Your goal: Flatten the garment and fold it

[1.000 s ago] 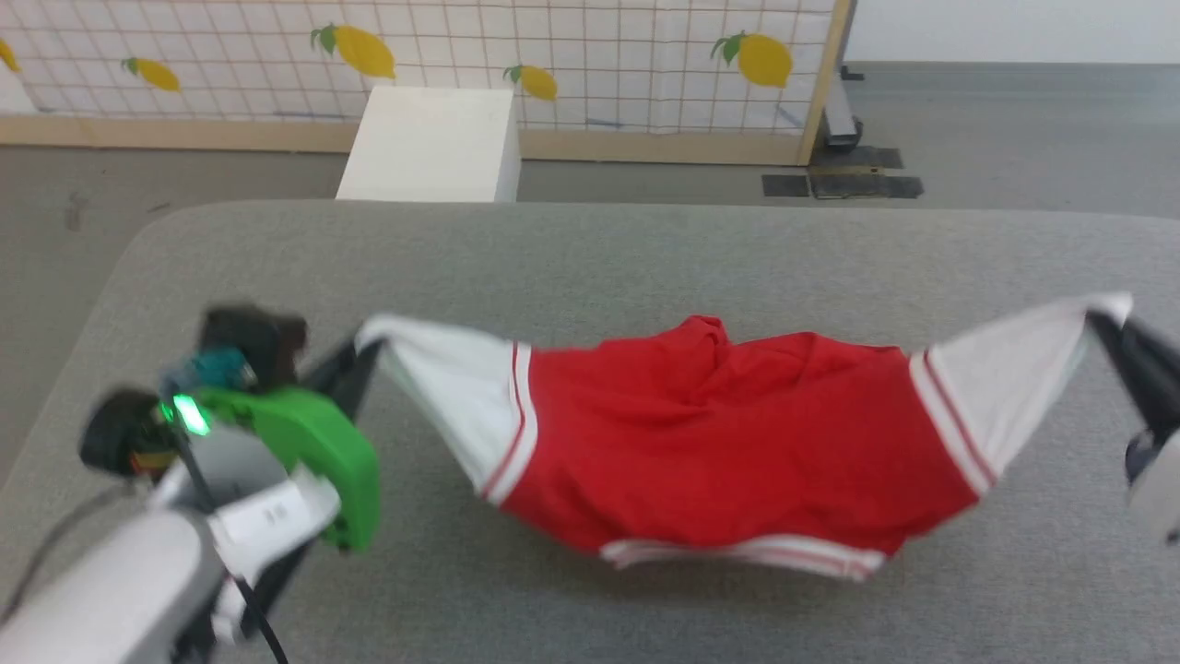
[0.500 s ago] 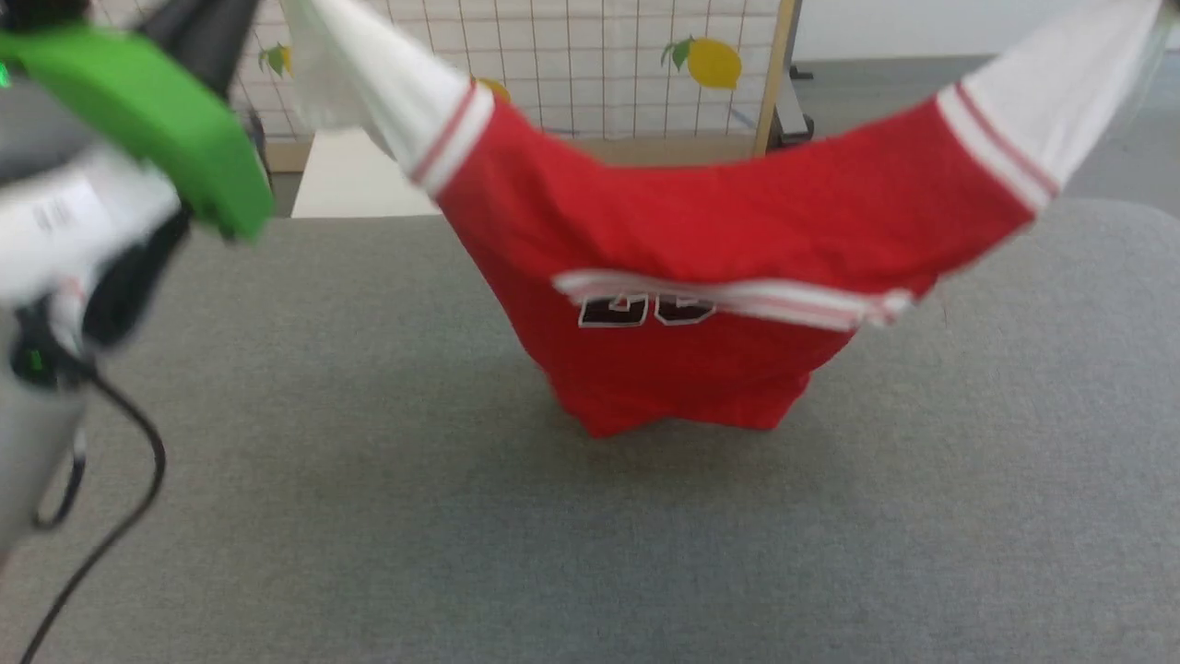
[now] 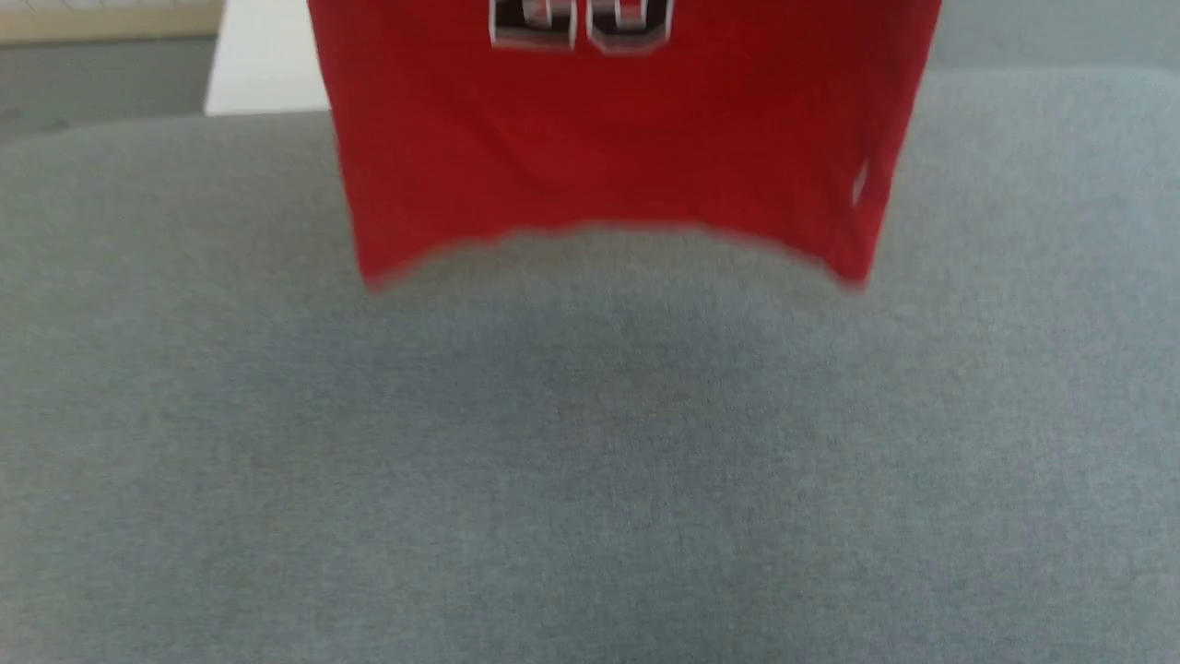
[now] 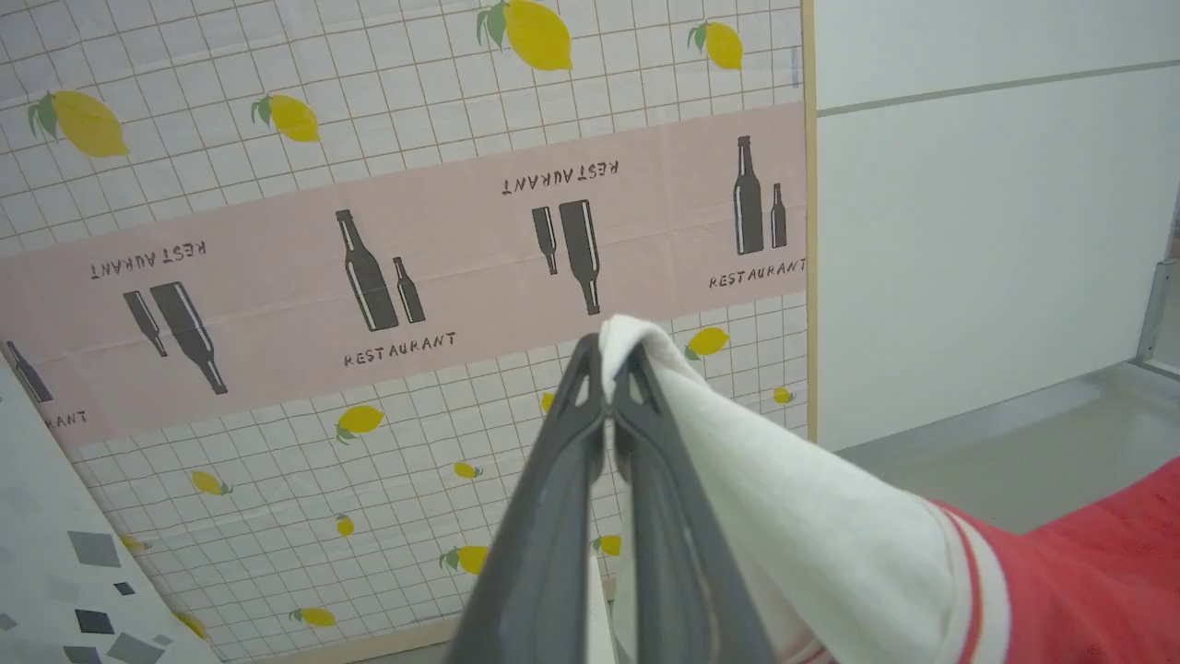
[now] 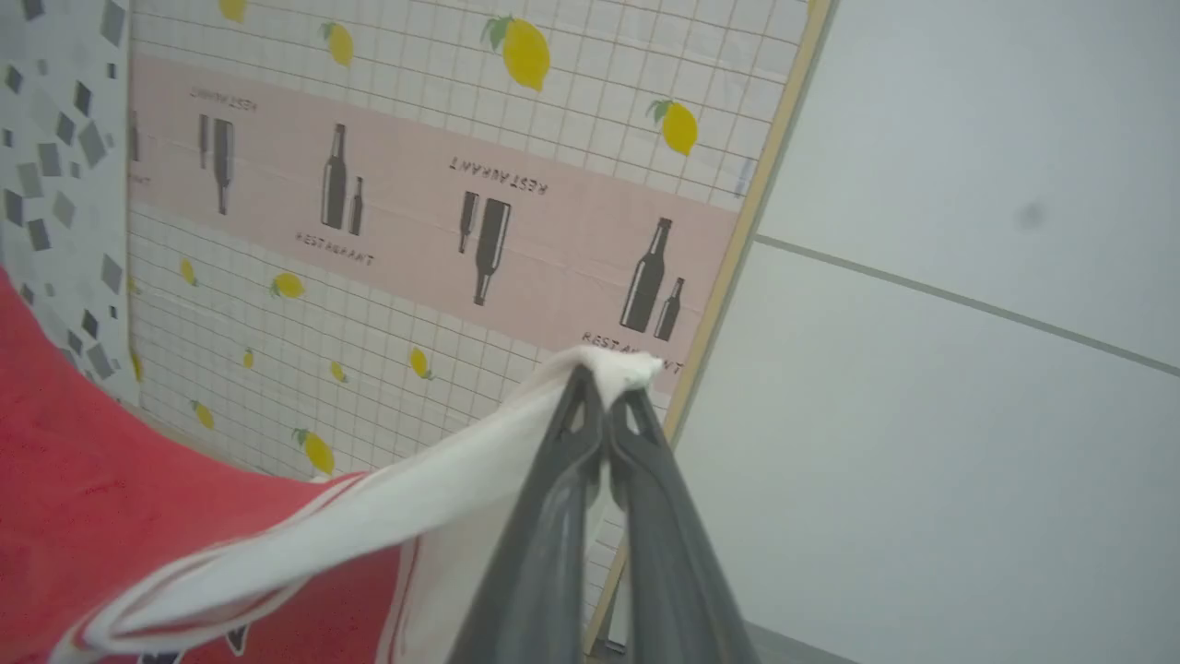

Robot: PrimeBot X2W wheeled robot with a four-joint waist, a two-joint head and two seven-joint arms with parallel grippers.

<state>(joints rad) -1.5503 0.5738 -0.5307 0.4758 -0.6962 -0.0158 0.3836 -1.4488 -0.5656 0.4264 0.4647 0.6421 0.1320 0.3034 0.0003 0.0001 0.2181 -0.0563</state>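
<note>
Raised garment [image 3: 608, 138] off surface [image 3: 590, 461] since last second; left pincer [image 4: 608, 369], right pincer [image 5: 604, 387] clamped on sleeves [image 4: 784, 498]; ready to lay flat.

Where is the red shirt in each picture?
Head view: the garment hangs at the top middle, over the grey table.
Left wrist view: one white sleeve is pinched in the left gripper at the centre, with red cloth at the lower right.
Right wrist view: the other sleeve is pinched in the right gripper, with red cloth at the lower left.
Shared landmark: the lemon screen stands behind in both wrist views.
</note>
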